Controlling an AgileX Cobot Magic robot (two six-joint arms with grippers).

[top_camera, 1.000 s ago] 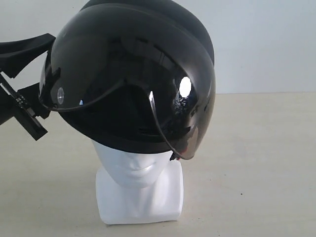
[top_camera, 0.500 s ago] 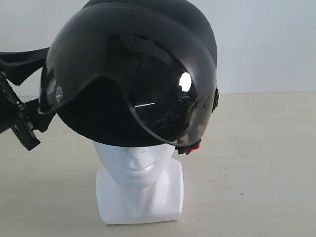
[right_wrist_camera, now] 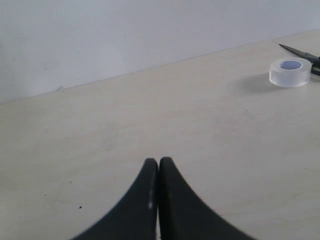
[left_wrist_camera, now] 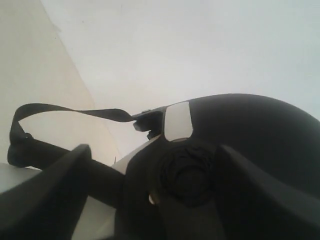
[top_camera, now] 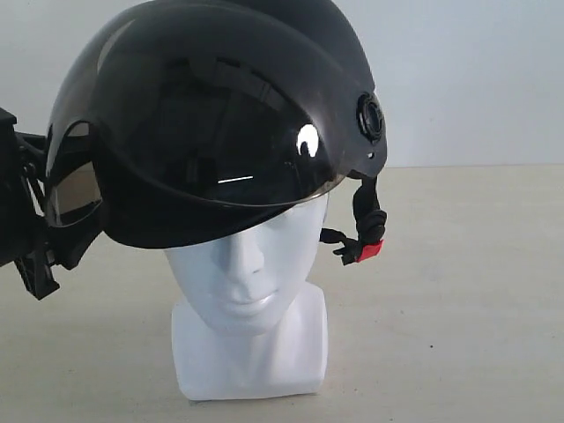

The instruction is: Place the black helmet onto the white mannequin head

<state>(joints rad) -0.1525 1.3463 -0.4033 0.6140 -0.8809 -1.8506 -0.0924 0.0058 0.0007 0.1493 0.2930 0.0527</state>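
the black helmet [top_camera: 335, 62] sits tilted over the top of the white mannequin head [top_camera: 251, 282] in the middle of the exterior view, with its left side in the frame lower than its right. the smoky visor [top_camera: 203, 159] covers the forehead, and the nose, lips and chin show below it. the head stands upright on the pale counter [top_camera: 458, 308]. the chin strap [top_camera: 366, 216] hangs loose to the right of the face, its red buckle [top_camera: 370, 250] in the air beside the cheek. the left end effector [top_camera: 44, 247] is at the left edge of the frame, against the helmet's low side. in the left wrist view its fingers [left_wrist_camera: 55, 190] stand wide apart with the helmet's side and round visor pivot [left_wrist_camera: 187, 175] between them, gripping the helmet. the right end effector [right_wrist_camera: 158, 165], seen only in the right wrist view, is closed with its fingers touching and nothing between them. a roll of clear tape [right_wrist_camera: 290, 71] lies at the upper right of that frame
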